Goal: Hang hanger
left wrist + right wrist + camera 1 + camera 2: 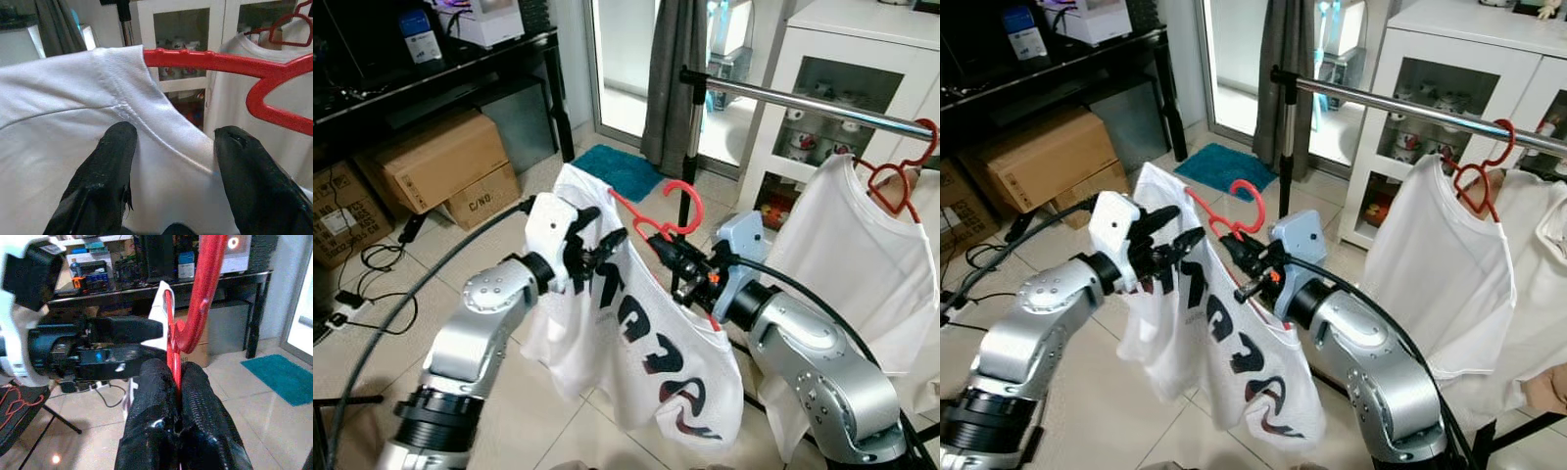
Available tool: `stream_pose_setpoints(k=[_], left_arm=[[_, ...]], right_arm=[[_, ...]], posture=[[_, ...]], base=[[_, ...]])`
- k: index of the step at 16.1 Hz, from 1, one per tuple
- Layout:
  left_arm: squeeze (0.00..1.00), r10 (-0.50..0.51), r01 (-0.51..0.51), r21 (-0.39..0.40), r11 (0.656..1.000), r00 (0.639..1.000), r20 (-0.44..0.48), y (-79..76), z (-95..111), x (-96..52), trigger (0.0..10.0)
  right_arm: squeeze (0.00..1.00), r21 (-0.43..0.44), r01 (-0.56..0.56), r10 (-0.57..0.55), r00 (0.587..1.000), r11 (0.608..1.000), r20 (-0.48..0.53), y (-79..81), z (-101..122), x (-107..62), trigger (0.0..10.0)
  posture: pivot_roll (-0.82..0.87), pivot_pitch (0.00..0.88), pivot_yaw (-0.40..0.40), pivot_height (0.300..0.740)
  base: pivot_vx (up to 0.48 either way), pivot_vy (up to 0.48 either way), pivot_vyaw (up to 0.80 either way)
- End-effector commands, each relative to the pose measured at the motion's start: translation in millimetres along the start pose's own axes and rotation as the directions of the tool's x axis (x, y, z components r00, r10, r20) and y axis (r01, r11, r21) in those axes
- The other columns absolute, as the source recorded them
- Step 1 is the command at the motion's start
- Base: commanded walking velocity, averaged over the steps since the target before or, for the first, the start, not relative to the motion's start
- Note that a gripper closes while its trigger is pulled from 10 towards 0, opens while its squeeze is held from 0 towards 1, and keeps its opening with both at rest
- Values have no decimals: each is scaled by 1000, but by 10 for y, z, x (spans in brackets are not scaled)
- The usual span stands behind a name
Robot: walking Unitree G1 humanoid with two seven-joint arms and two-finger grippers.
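Observation:
A red hanger (215, 61) carries a white T-shirt (636, 333) with dark lettering, held up in front of me. My right gripper (663, 245) is shut on the hanger's neck just below its hook, as the right wrist view shows (173, 377). My left gripper (602, 245) is open at the shirt's shoulder, with the collar seam between its spread fingers (112, 156). The silver clothes rail (822, 103) runs behind and above, to the right. The hook is below the rail and apart from it.
A second red hanger (891, 186) with a white shirt (852, 264) hangs on the rail at right. A white cabinet (862, 39) stands behind. Cardboard boxes (440, 162), a black desk (460, 73) and floor cables (372, 259) lie to the left. A grey curtain (671, 78) hangs beyond.

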State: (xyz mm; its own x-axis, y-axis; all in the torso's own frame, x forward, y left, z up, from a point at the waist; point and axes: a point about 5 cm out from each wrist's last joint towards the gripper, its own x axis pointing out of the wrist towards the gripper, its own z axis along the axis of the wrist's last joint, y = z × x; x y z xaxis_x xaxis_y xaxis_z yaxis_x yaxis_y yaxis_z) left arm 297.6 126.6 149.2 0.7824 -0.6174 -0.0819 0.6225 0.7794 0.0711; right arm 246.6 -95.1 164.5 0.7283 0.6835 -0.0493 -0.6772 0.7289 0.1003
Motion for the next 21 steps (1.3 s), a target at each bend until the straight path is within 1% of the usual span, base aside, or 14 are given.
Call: stream_pose_setpoints(k=[1,2,3,7,9,15,21], left_arm=[[0,25,-25,0,1000,1000,3,50,29,15,9843],[0,29,-29,-11,1000,1000,5,47,16,33,4235],[0,31,-30,-16,999,1000,6,47,8,47,0],[0,30,-30,-28,999,1000,2,49,-13,61,0],[0,29,-29,-31,999,1000,2,51,-17,66,0],[0,26,-26,-40,999,1000,3,55,-23,65,0],[0,44,-44,-44,998,999,3,87,-41,28,0]], right_arm=[[0,-16,-24,25,999,1000,46,39,79,-17,0],[0,-17,-32,33,998,999,50,45,85,-21,0],[0,-20,-44,45,998,999,52,56,90,-26,0],[0,-27,-101,102,993,995,66,111,109,-41,0],[0,-29,-110,112,991,994,70,118,117,-44,0],[0,-31,-120,122,990,992,77,121,132,-51,0],[0,-15,-105,106,991,994,85,113,136,-68,0]], posture=[[-83,0,79,740],[-85,0,76,740],[-86,0,75,740],[-85,0,68,740],[-85,0,67,740],[-81,0,63,740],[-79,0,63,740]], base=[[0,0,0],[0,0,0],[0,0,0],[0,0,0],[0,0,0],[0,0,0],[0,0,0]])
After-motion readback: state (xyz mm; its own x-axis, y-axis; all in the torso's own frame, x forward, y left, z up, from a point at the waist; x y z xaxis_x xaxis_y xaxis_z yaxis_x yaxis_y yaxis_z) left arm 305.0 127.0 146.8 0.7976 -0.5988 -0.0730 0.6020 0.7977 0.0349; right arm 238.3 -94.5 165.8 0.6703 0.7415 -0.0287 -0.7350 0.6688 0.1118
